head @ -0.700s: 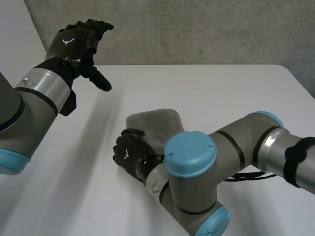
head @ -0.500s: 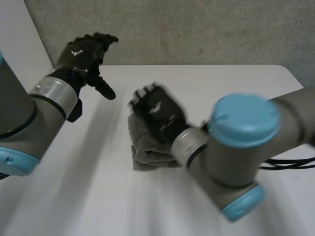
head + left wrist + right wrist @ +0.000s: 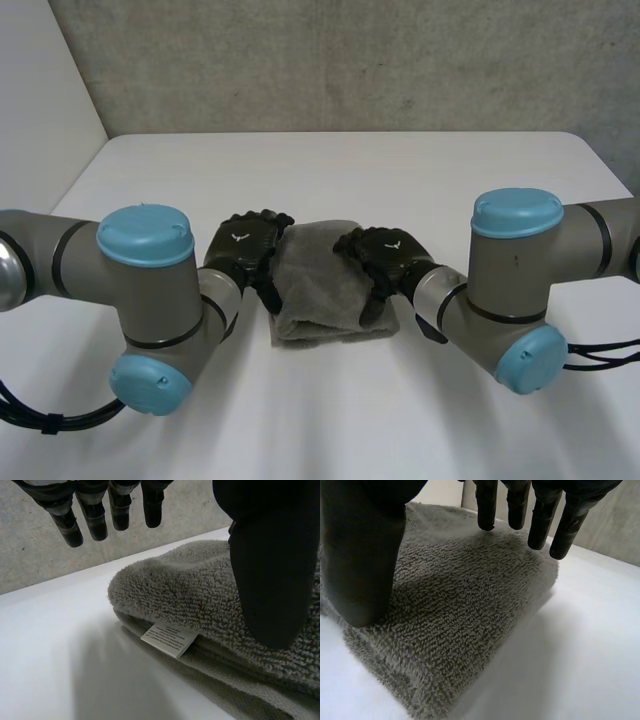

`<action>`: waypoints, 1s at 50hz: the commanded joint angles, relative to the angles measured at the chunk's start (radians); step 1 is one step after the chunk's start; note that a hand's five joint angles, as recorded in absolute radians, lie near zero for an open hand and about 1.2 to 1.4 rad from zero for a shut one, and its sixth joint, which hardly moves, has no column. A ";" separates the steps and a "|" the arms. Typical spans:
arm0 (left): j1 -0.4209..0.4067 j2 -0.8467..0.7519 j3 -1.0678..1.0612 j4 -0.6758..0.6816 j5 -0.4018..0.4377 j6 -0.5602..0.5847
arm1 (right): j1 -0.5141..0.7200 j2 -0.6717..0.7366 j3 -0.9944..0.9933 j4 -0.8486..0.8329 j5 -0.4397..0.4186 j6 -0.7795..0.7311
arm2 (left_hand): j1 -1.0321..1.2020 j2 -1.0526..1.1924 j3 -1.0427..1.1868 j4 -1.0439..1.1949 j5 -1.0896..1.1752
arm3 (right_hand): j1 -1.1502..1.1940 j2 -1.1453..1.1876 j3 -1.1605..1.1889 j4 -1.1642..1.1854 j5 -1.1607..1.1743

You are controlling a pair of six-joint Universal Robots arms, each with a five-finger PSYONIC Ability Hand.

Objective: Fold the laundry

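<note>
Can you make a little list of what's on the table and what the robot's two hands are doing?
thing on table: grey towel, folded in layers
table: white
label: small white tag sticking out between the towel's layers
left hand: open, fingers straight, at the towel's left edge
right hand: open, fingers straight, over the towel's right edge
fold: looks nearly done

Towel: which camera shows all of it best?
The head view: the folded towel lies whole on the white table, the left hand at one side edge and the right hand at the other. The left wrist view gives a rounded fold with a white label; the right wrist view, one corner.
</note>
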 commanded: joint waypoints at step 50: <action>0.126 0.531 0.193 -0.433 -0.089 -0.001 | -0.120 -0.521 -0.086 0.224 0.254 -0.009 | 0.004 0.014 0.013 0.013 -0.028 | -0.061 -0.072 -0.063 -0.084 -0.061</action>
